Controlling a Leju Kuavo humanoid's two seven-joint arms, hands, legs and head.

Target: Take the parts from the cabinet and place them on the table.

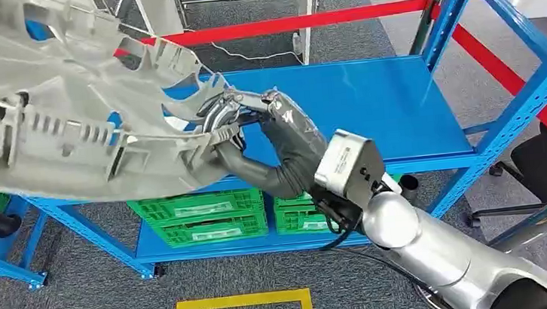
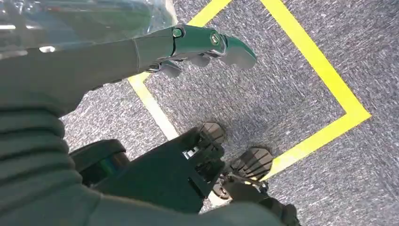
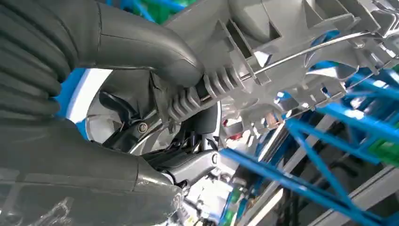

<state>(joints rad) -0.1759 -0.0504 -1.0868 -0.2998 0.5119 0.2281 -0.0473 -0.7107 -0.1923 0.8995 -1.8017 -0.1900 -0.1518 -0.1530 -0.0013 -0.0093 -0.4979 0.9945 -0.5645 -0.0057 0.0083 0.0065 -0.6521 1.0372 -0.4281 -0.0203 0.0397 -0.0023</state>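
The right hand (image 1: 254,137) grasps the large grey ribbed plastic part (image 1: 55,122) above the blue metal shelf's (image 1: 372,107) front edge, while the left hand (image 2: 197,47) hangs released.

Left hand (image 2: 141,61) enters from picture edge: grey ribbed cover, thick grey thumb extended straight, darker fingers (image 2: 244,167) apart from thumb, nothing held. Behind hand, grey speckled carpet floor (image 2: 263,89). Yellow tape line (image 2: 324,80) on carpet forms rectangle corner. Clear plastic wrap (image 2: 84,19) covers wrist, reflecting light.
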